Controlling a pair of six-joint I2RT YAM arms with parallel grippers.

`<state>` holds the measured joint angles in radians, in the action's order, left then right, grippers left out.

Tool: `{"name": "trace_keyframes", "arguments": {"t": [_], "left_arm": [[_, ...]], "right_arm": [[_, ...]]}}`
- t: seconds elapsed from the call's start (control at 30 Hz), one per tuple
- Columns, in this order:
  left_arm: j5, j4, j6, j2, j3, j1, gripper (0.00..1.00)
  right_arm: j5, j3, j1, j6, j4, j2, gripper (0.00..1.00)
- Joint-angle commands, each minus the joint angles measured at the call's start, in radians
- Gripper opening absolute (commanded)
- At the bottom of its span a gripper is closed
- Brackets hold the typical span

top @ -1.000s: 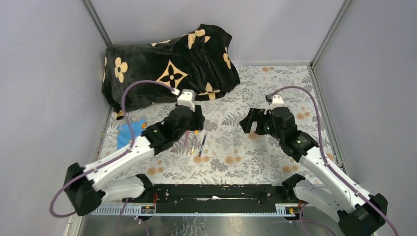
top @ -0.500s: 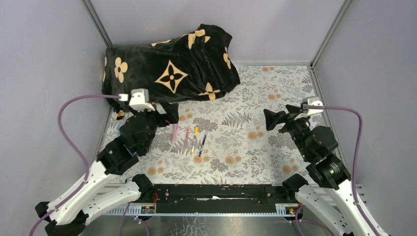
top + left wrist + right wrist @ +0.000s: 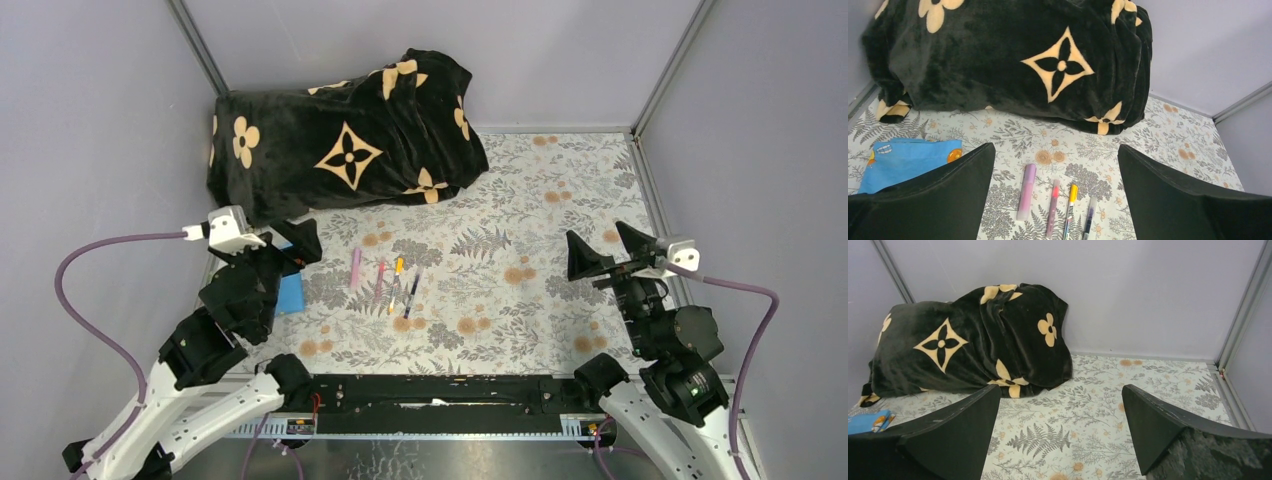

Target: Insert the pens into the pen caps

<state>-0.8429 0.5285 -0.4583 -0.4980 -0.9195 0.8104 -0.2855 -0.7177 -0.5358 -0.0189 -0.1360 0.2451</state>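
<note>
Several pens lie side by side on the floral cloth: a lilac one [image 3: 355, 265] [image 3: 1025, 192], a pink one [image 3: 380, 280] [image 3: 1053, 207], a white one with a yellow cap [image 3: 397, 283] [image 3: 1069, 210] and a dark blue one [image 3: 412, 290] [image 3: 1089, 217]. Each looks to have a pen cap seated on its far end. My left gripper [image 3: 292, 248] [image 3: 1055, 150] hangs open to the left of the row, holding nothing. My right gripper [image 3: 607, 250] [image 3: 1061, 388] is open and empty far to the right.
A black blanket with tan flower shapes [image 3: 340, 130] [image 3: 963, 340] is heaped at the back left. A blue flat card [image 3: 288, 292] [image 3: 903, 160] lies under the left gripper. Grey walls enclose the table on three sides.
Both arms have drawn back toward their bases. The left gripper has opened and moved left, away from the pens, which now lie uncovered in a row. The right gripper has stayed open.
</note>
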Motion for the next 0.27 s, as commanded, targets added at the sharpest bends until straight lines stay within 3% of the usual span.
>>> {"name": "trace_keyframes", "arguments": {"t": [0.0, 0.23], "left_arm": [[-0.057, 0.031, -0.031, 0.039, 0.017, -0.004, 0.98], [-0.107, 0.074, -0.073, 0.018, -0.002, -0.005, 0.99]], "right_arm": [[-0.035, 0.038, 0.002, -0.029, 0.061, -0.054, 1.0], [-0.052, 0.053, 0.002, -0.027, 0.033, -0.076, 1.0]]}}
